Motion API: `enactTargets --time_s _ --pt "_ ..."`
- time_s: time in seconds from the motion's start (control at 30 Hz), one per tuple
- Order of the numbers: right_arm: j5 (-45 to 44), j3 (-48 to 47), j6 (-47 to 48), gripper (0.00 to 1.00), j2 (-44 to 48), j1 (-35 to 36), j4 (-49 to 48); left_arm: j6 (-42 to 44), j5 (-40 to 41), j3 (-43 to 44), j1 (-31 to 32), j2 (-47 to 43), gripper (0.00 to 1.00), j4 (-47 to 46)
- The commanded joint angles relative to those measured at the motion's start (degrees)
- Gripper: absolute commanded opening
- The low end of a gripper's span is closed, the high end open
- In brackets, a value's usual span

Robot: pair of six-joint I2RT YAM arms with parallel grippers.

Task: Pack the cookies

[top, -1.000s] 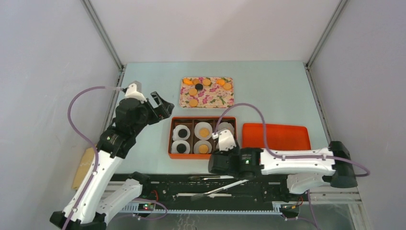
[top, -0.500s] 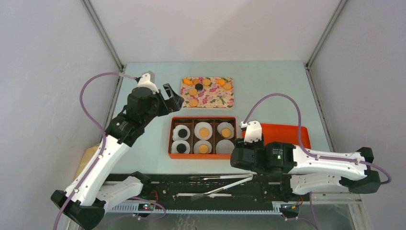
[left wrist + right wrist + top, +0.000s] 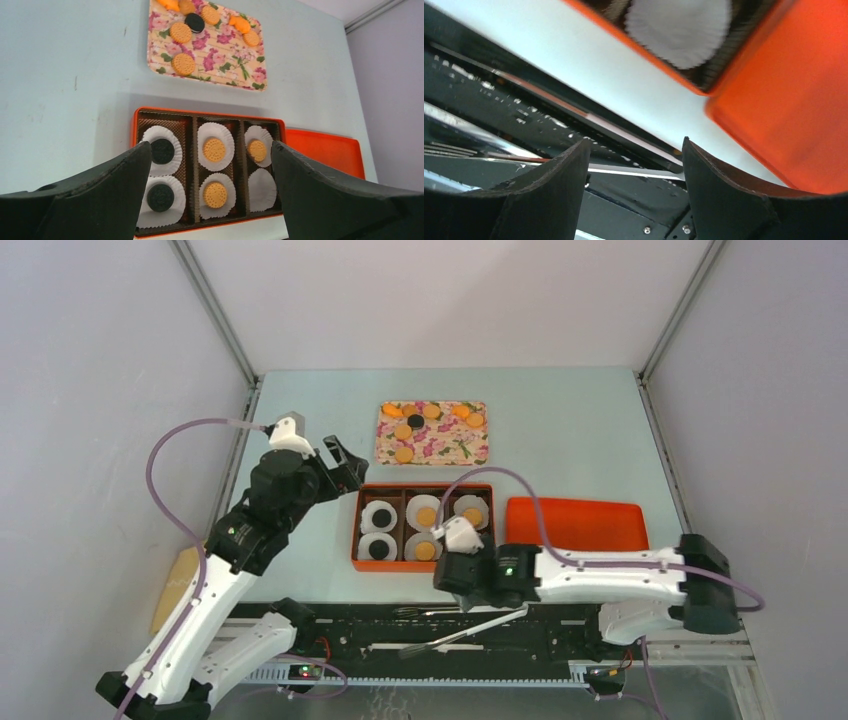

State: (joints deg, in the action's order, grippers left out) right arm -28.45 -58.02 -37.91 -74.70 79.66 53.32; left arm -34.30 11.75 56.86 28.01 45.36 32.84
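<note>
The tabletop [image 3: 300, 410] carries an orange three-compartment box [image 3: 424, 487], with a plain orange tray [image 3: 575, 523] at its 3 o'clock and a floral tray [image 3: 450, 452] at 12. The left jaws, at the box's 10 o'clock, gape empty. The right jaws, at 5, stand apart, empty. Five cookies [image 3: 427, 514] sit on paper liners [image 3: 262, 189] in the box, more on the floral tray.

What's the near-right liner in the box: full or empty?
Empty. Left wrist view shows that liner bare white; the other five liners in the box each hold a cookie.
</note>
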Motion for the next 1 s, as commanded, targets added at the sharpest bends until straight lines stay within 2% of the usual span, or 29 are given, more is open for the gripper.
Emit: enactTargets --time_s 0.0,0.2,0.53,0.67,0.77,0.97 --pt "7.7 -0.2 5.7 0.75 -6.7 2.4 -8.2 0.0 3.3 -1.9 0.4 -2.0 0.93 1.3" --pt "10.6 -1.0 8.3 0.74 -16.9 2.4 -12.7 -0.5 2.9 -3.0 0.4 -2.5 0.94 1.0" --pt "14.1 -1.0 10.9 0.70 -24.0 1.6 -16.7 -1.4 2.5 -5.0 0.4 -3.3 0.94 0.6" --pt "18.6 -1.0 13.4 0.50 -25.4 -0.7 -19.0 -1.5 2.7 -5.4 0.4 -3.8 0.94 1.0" --pt "21.1 -0.8 14.6 0.41 -26.2 -1.2 -19.7 -1.5 3.2 -5.3 0.4 -4.3 0.94 1.6" --pt "20.6 0.0 15.8 0.09 -24.5 -1.1 -18.4 -2.2 3.6 -5.3 0.4 -5.8 0.94 2.4"
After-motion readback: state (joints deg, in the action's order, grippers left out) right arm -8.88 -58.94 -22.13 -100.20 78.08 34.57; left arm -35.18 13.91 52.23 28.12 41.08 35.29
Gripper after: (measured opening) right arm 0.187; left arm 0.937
